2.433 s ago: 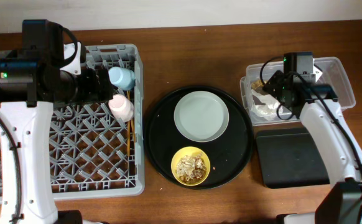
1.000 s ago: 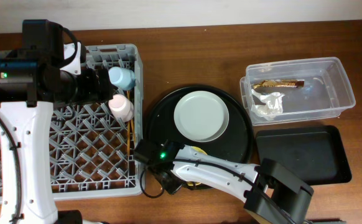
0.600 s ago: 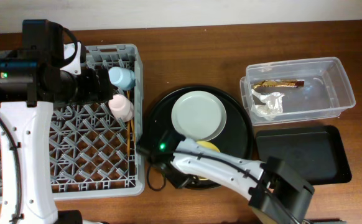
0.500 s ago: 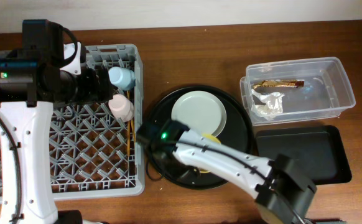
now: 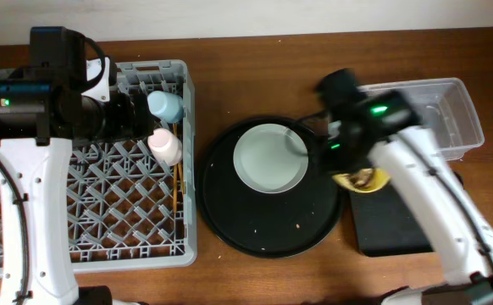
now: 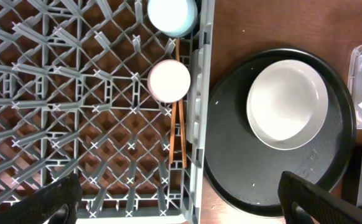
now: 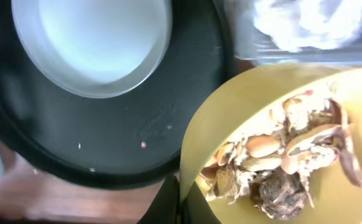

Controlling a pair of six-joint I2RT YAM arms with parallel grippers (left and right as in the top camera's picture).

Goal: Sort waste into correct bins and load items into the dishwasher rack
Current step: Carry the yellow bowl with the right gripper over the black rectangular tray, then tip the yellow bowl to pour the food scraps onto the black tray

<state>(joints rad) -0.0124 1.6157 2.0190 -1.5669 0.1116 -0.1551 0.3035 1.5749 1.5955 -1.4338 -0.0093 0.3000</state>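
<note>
Overhead, your yellow bowl point(image 5: 367, 179) hangs mouth-up toward the desk's right edge, at the shallow black tray's point(image 5: 386, 229) corner. Left wrist: left jaws gape wide, empty, over the rack point(image 6: 75, 93). Right wrist: right jaws pinch the bowl's rim, beige-brown scraps point(image 7: 280, 168) heaped inside.

A dark brown wooden desk point(image 5: 255, 76) with visible grain fills the view, evenly lit; a pale wall point(image 5: 229, 13) borders its far edge.

Left arm point(image 5: 26, 178) and right arm point(image 5: 429, 191) — white shells, black joint housings, black cables, green lights.
</note>
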